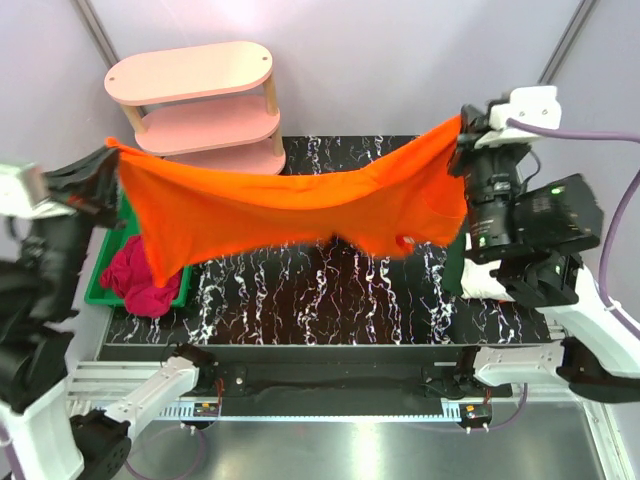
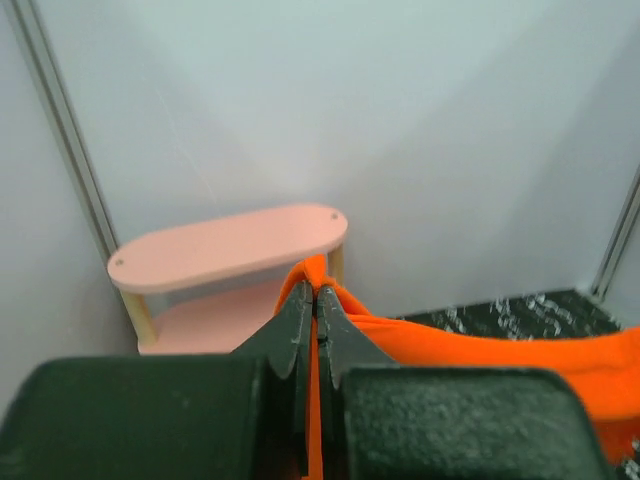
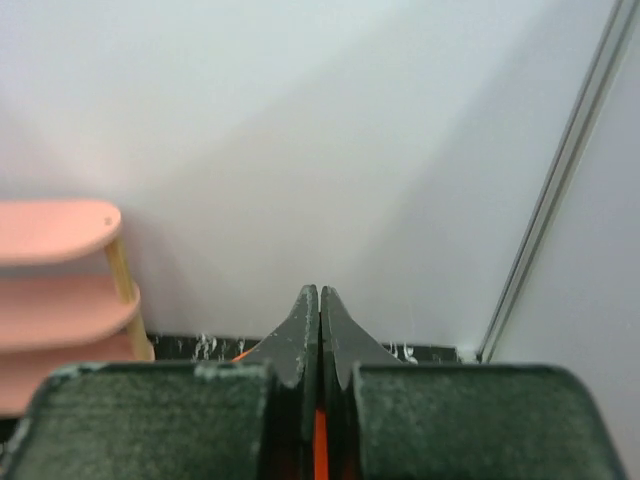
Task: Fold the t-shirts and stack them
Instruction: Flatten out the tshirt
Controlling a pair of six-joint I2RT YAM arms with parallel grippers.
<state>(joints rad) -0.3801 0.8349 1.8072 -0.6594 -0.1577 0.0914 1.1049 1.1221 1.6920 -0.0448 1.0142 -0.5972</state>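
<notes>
left gripper (image 1: 112, 150), right gripper (image 1: 461, 127) clamp orange t-shirt (image 1: 290, 205) (midair), pink shelf (image 1: 190, 72) behind

One orange t-shirt (image 1: 300, 205). One crimson cloth (image 1: 137, 280) and one green bin (image 1: 98, 290), near left. One pink shelf unit (image 1: 195, 105) with three tiers, far left. Two grippers: left gripper (image 1: 112, 150), right gripper (image 1: 459, 135).

Held the left arm (image 1: 45, 250) up at the left side, wrist turned inward, left gripper (image 1: 112, 150) pinched tight on one end of the shirt (image 1: 300, 205). Held the right arm (image 1: 500, 200) just as high on the right, right gripper (image 1: 458, 128) pointing left and clamped on the other end. Showed, in both wrist views, fingers (image 2: 296, 320) pressed together with only a sliver of orange cloth between. Stood well apart, tips facing each other.
</notes>
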